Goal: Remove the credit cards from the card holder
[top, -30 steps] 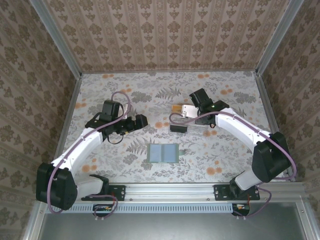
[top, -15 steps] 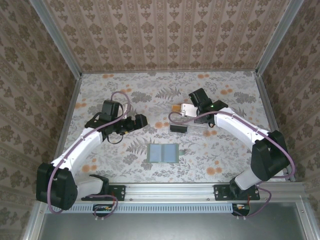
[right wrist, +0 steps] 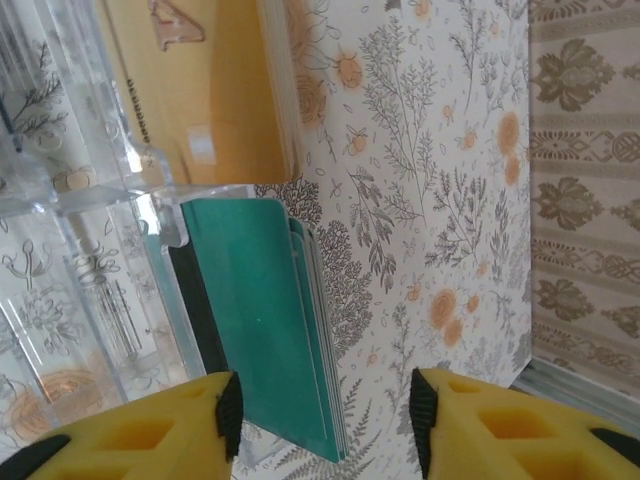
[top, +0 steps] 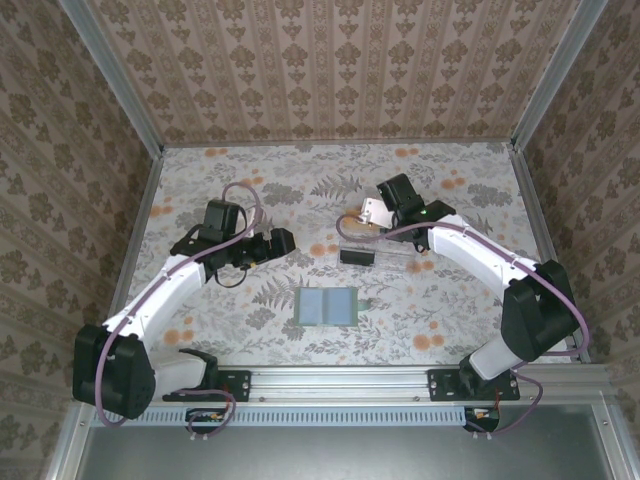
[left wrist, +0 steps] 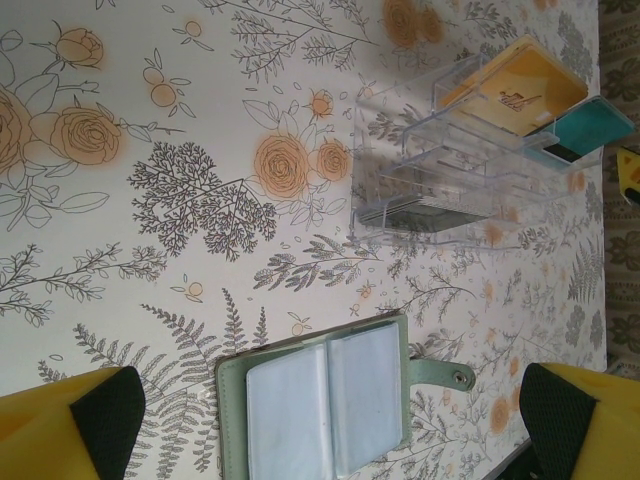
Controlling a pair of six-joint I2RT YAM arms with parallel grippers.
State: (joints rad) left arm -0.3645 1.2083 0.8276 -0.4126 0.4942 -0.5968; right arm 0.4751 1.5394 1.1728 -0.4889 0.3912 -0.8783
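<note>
The right gripper (right wrist: 322,415) has just opened its jaws, leaving the teal card (right wrist: 260,320) in the clear tray (left wrist: 430,170) at one o'clock of the open wallet (top: 328,305), which looks empty; the left gripper (top: 283,240) stands wide open.

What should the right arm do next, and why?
Probably draw the right gripper straight back from the tray: its jaws stand apart around the teal card, which rests in the tray beside the orange card, and the wallet looks empty.
</note>
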